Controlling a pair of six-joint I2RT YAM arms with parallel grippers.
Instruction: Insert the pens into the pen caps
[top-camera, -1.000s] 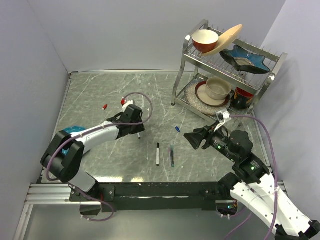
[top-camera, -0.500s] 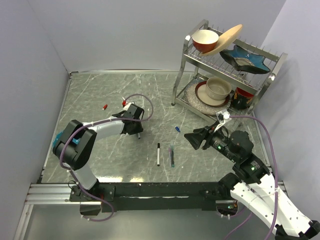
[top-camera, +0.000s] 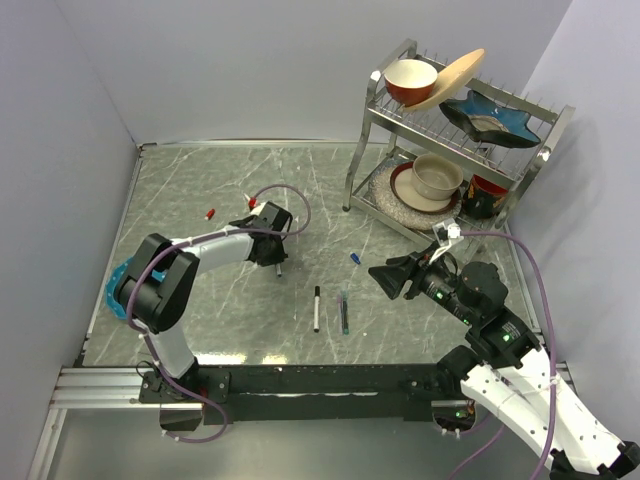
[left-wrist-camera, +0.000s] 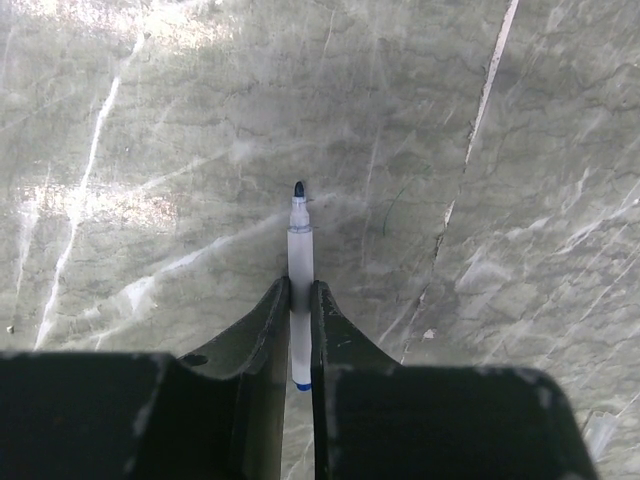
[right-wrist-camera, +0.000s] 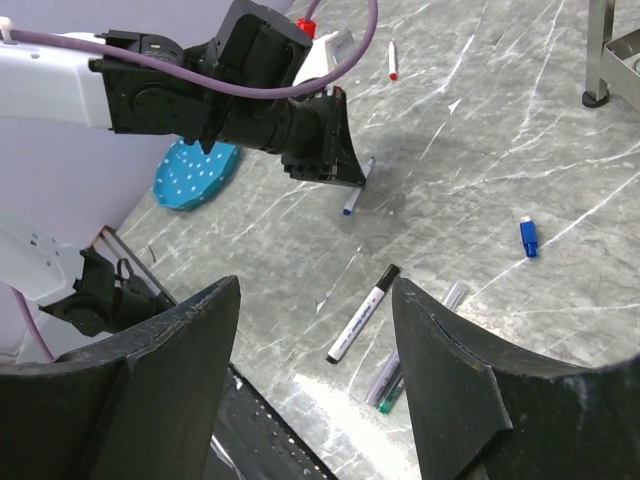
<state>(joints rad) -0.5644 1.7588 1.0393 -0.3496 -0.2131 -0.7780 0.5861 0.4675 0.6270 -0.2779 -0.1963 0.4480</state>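
My left gripper (top-camera: 276, 262) (left-wrist-camera: 300, 300) is shut on a white-barrelled pen (left-wrist-camera: 300, 255) that has a dark uncapped tip and a blue back end. The right wrist view shows that pen (right-wrist-camera: 357, 188) slanting down from the jaws close over the table. Another white pen with a black end (top-camera: 316, 308) (right-wrist-camera: 362, 313) lies flat near the table's middle. A dark teal pen (top-camera: 344, 312) (right-wrist-camera: 400, 368) rests beside it. One blue pen cap (top-camera: 355, 257) (right-wrist-camera: 527, 237) sits alone further right. My right gripper (top-camera: 385, 277) (right-wrist-camera: 317, 284) hovers open above these, holding nothing.
A small red-and-white piece (top-camera: 210, 213) (right-wrist-camera: 392, 60) lies at the far left; pen or cap, I cannot tell. A blue perforated disc (top-camera: 125, 280) sits by the left arm. A metal dish rack (top-camera: 365, 150) with bowls and plates fills the back right corner.
The left gripper's jaws have closed onto the white pen while its wrist moved down toward the table. The right arm has stayed where it was.
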